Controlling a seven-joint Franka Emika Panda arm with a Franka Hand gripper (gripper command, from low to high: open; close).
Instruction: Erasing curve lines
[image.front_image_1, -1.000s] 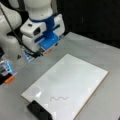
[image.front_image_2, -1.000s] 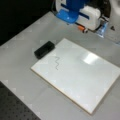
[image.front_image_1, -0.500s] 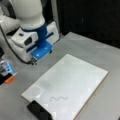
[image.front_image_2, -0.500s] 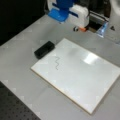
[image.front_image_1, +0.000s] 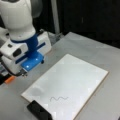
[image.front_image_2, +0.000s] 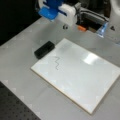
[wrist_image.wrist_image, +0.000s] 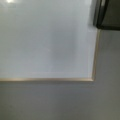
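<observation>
The curve lines (image.front_image_1: 59, 98) (image.front_image_2: 57, 63) are a thin dark squiggle on the white board (image.front_image_1: 80, 75) (image.front_image_2: 85, 75), close to the board's end where the black block eraser (image.front_image_1: 38, 111) (image.front_image_2: 44, 49) lies on the table. My gripper (image.front_image_1: 23, 73) (image.front_image_2: 65, 25), white with a blue part, hangs above the table beside the board's edge, apart from the eraser and the squiggle. The wrist view looks down on a corner of the board (wrist_image.wrist_image: 50, 45), with the eraser (wrist_image.wrist_image: 107, 13) at its top right. Its fingers do not show there.
An orange object (image.front_image_1: 9, 79) (image.front_image_2: 81, 28) lies on the grey table behind the gripper. A pale blue item (image.front_image_2: 102, 28) and cables stand at a front view's top right. A black perforated surface (image.front_image_2: 13, 107) borders the table at a front view's bottom left.
The arm has swung sideways and lower, from beside the board's long edge toward the side where the eraser lies. Board, eraser and squiggle have not moved.
</observation>
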